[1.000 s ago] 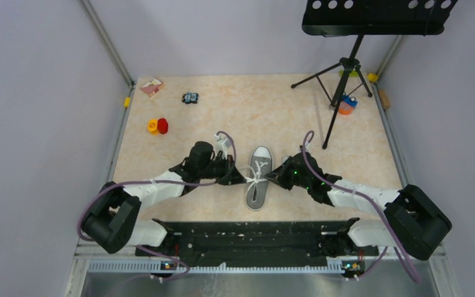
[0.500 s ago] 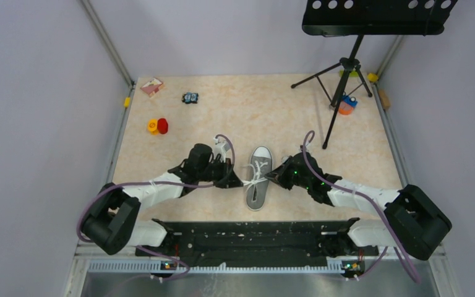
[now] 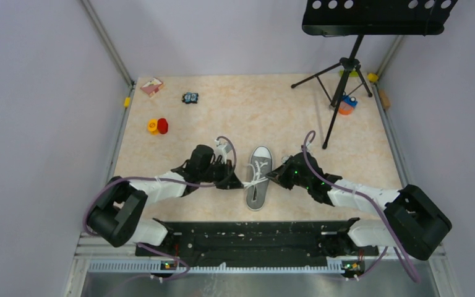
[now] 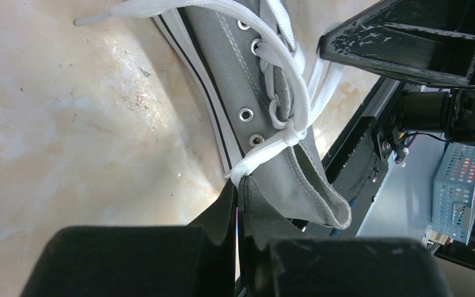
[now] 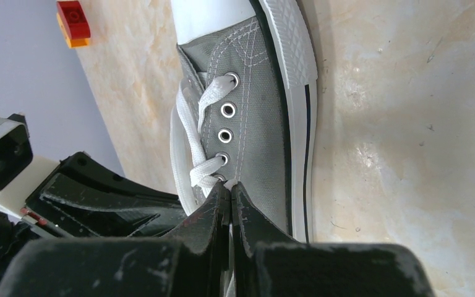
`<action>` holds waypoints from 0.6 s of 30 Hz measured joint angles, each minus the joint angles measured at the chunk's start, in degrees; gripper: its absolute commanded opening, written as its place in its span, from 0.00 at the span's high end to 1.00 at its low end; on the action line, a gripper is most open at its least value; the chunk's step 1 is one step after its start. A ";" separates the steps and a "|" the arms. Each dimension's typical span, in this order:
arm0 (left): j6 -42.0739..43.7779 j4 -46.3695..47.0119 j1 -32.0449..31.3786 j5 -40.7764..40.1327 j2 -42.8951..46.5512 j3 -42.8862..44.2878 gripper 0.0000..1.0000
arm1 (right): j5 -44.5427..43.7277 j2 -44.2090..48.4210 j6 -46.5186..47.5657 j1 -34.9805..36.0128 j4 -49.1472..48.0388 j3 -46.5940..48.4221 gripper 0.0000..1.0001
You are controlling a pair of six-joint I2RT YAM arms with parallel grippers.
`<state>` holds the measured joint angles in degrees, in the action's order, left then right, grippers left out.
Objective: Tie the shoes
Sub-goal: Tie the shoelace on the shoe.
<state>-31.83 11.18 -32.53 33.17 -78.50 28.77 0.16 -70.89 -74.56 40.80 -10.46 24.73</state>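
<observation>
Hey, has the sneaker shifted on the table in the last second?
No. The sneaker lies where it did, its toe just as far from the music stand's foot as before.

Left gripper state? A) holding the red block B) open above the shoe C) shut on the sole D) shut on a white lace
D: in the left wrist view the left gripper has its fingers pressed together on a white lace running from the knot on the grey sneaker.
</observation>
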 measured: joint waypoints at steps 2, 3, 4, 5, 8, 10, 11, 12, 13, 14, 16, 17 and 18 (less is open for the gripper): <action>0.04 0.44 0.00 0.11 -1.36 0.11 1.00 | 0.02 0.00 0.00 -0.11 0.00 0.00 1.00; 0.02 0.74 0.02 0.26 -1.99 0.22 1.00 | 0.00 0.00 0.00 -0.15 -0.02 0.00 1.00; 0.02 0.90 0.04 0.42 -2.54 0.37 1.00 | 0.00 0.00 0.00 -0.20 -0.02 0.00 1.00; 0.02 1.16 0.11 0.48 -3.08 0.59 1.00 | -0.02 -0.02 0.00 -0.24 -0.07 0.00 1.00; 0.00 1.79 0.33 0.70 -4.61 1.70 1.00 | -0.20 -0.33 0.00 -0.48 -0.22 0.00 1.00; 0.02 1.86 0.35 0.70 -4.83 2.10 1.00 | -0.33 -0.92 0.02 -0.55 -0.48 0.00 1.00; 0.04 1.86 0.37 0.72 -4.83 2.16 1.00 | -0.31 -1.38 0.04 -0.59 -0.66 0.00 1.00; 0.11 1.81 0.39 0.74 -4.83 2.21 1.00 | -0.22 -2.05 0.13 -0.59 -0.79 0.07 1.00; 0.24 1.68 0.42 0.74 -4.83 2.21 1.00 | -0.07 -2.58 0.24 -0.59 -0.87 0.07 1.00; 0.37 1.40 0.44 0.74 -4.81 2.21 1.00 | 0.11 -3.19 0.39 -0.59 -0.96 0.09 1.00; 0.59 0.76 0.48 0.50 -4.81 2.23 1.00 | 0.44 -3.96 0.46 -0.59 -1.01 0.09 1.00; 0.63 0.46 0.48 0.24 -4.81 2.32 1.00 | 0.55 -3.98 0.50 -0.59 -1.07 0.09 1.00; 0.61 0.13 0.48 -0.09 -4.81 2.49 1.00 | 0.55 -3.98 0.55 -0.59 -1.16 0.09 1.00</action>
<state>-31.22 11.31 -32.05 33.08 -83.31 31.27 0.71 -74.87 -74.02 40.21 -11.62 24.82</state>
